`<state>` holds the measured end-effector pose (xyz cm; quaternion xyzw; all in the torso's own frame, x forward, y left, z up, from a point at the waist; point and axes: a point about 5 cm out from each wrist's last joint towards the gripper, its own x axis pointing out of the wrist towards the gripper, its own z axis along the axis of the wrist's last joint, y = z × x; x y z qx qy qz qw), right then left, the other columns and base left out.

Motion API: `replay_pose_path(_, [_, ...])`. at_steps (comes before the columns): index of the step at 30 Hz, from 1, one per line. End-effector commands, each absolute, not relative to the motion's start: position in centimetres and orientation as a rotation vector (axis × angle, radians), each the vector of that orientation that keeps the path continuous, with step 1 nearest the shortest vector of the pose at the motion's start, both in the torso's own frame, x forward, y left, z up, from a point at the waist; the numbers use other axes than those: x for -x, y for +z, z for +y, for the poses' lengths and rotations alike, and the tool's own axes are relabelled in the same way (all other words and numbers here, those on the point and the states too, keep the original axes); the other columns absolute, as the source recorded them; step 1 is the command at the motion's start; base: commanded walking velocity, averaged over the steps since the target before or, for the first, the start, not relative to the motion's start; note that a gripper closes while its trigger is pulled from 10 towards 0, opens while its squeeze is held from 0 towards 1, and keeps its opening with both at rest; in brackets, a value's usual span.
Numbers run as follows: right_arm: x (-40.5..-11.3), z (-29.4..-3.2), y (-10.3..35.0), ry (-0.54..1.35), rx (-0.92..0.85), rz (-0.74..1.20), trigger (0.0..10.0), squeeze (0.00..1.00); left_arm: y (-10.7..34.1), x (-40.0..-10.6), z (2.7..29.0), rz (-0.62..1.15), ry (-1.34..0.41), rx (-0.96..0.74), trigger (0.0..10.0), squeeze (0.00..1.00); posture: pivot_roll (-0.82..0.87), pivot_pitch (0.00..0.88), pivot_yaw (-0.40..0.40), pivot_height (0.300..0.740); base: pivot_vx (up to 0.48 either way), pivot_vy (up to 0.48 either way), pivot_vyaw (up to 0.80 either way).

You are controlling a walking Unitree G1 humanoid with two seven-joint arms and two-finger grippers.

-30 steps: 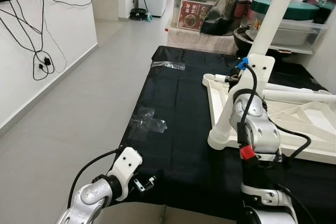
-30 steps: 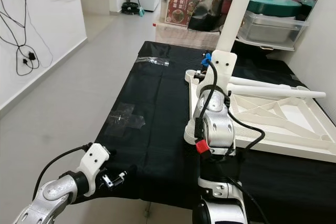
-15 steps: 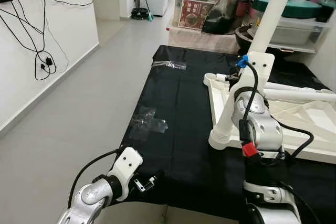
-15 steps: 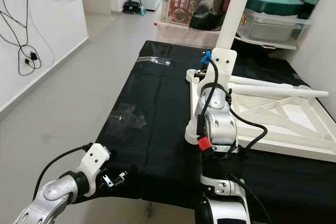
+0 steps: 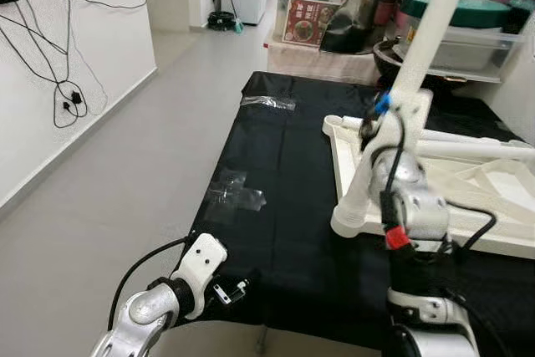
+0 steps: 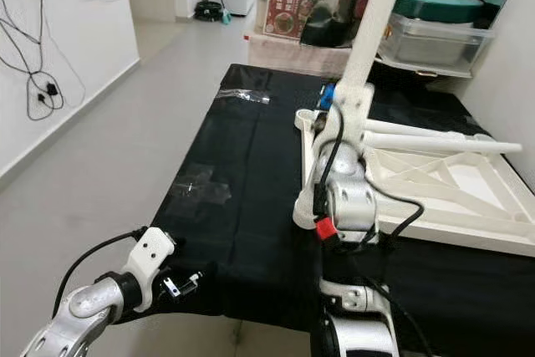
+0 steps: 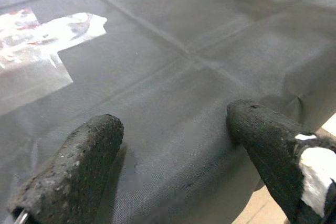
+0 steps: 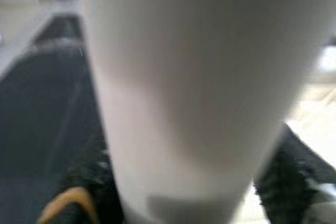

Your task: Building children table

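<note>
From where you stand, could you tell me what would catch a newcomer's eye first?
A long white table leg rises tilted above the black cloth, gripped by the right gripper. Beside it, the white tabletop lies upside down. The left gripper rests open at the cloth's near edge.

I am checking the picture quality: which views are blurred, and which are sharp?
Right wrist view: the white table leg is very close and out of focus. Left eye view: the right arm is motion-blurred. Left wrist view: sharp, showing black cloth and clear tape.
</note>
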<state>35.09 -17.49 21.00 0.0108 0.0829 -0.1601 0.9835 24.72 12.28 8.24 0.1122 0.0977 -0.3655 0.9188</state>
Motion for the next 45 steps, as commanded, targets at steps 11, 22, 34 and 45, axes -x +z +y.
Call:
replay_pose_path(11, [-34.9, -18.9, 23.2, -0.301, -0.039, 0.115, 10.0, 0.0, 8.1, -24.6, 11.9, 0.21, -0.775, -0.222, 10.0, 0.0, -0.02, 0.0, -0.082, 0.74, 0.0, 0.0, 0.0])
replay_pose_path(22, [-34.8, -20.7, 27.1, -0.008, -0.029, -0.03, 10.0, 0.0, 8.1, -24.6, 11.9, 0.21, -0.783, -0.223, 10.0, 0.0, -0.02, 0.0, -0.071, 0.74, 0.0, 0.0, 0.0])
replay_pose_path(34, [-35.7, -24.1, 29.1, 0.331, 0.105, -0.055, 10.0, 0.0, 8.1, -24.8, 11.8, 0.205, -0.786, -0.231, 10.0, 0.0, -0.01, 0.0, -0.074, 0.74, 0.0, 0.0, 0.0])
replay_pose_path(45, [-37.0, -24.3, 28.9, 0.48, 0.102, -0.065, 0.0, 0.0, 7.9, -24.7, 12.2, 0.214, -0.773, -0.233, 10.0, 0.0, 0.01, 0.0, -0.086, 0.74, 0.0, 0.0, 0.0])
